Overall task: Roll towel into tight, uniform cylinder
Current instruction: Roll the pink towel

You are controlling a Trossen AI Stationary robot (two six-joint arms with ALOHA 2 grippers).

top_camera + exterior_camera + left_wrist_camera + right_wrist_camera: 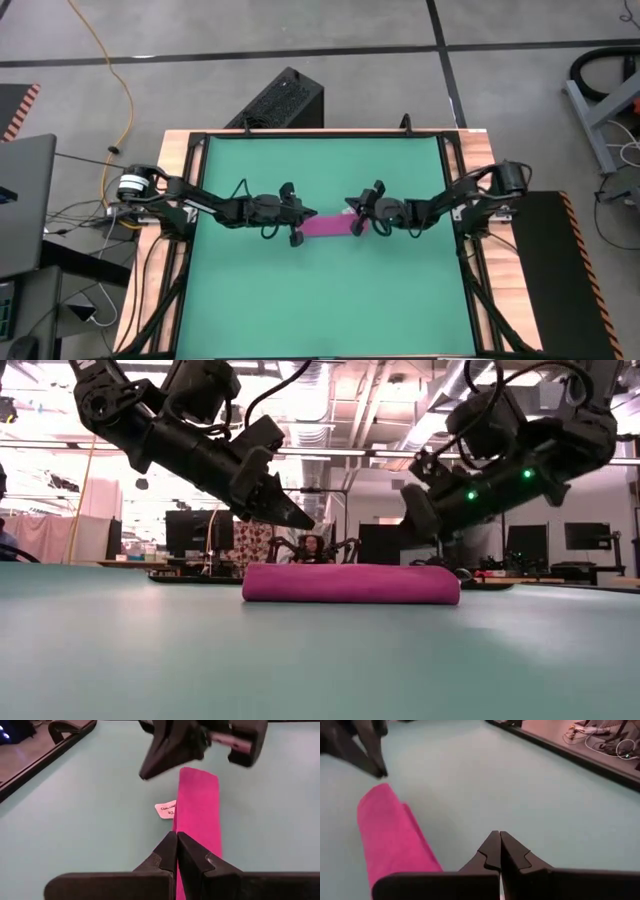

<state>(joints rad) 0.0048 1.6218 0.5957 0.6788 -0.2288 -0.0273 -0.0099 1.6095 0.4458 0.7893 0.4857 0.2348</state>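
Observation:
The magenta-pink towel [325,226] lies as a short roll on the green mat [320,310], its long side resting on the mat; it also shows in the low view [350,583]. Its white tag [166,810] lies on the mat beside the roll. My left gripper [312,213] is shut and hovers above the roll's left end [303,522], clear of it. My right gripper [350,205] is shut and hovers near the far edge of the roll's right part. In the wrist views the shut fingertips [176,835] [496,834] hold nothing.
The mat is framed by a dark rail [320,134] and a wooden table edge [170,160]. A black box [280,100] stands on the floor beyond the far edge. Open mat lies nearer than the roll [320,290] and beyond it.

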